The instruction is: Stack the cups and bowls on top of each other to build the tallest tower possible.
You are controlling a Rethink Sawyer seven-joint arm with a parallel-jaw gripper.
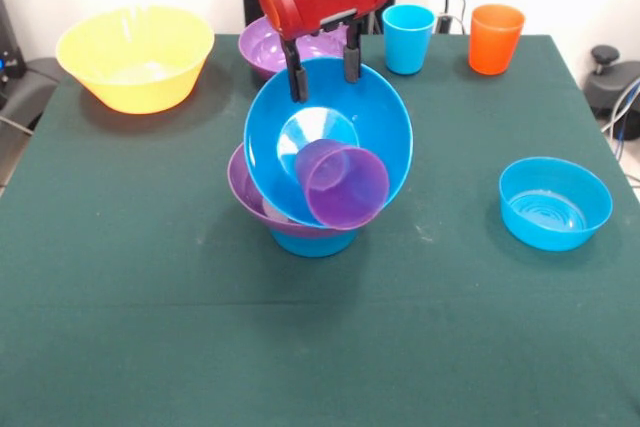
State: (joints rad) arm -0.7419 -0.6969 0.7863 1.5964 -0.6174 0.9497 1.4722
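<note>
The gripper (325, 67) was open with both fingers in front of the upper rim of the large glossy blue plastic bowl (375, 132), which tilted steeply on the tower (300, 222) at the desk's (150, 297) centre. Inside that bowl lay a translucent purple plastic cup (345, 185) on its side, apparently loose. Light, stiff and slippery, the bowl looked best held by its thin rim.

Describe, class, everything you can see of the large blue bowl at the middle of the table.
The large blue bowl is glossy plastic, round and deep. It is tilted steeply, its opening facing the camera. Both gripper fingers are in front of its upper rim. A translucent purple cup lies inside at the low edge. Its lower part rests in a wide purple bowl.
</note>
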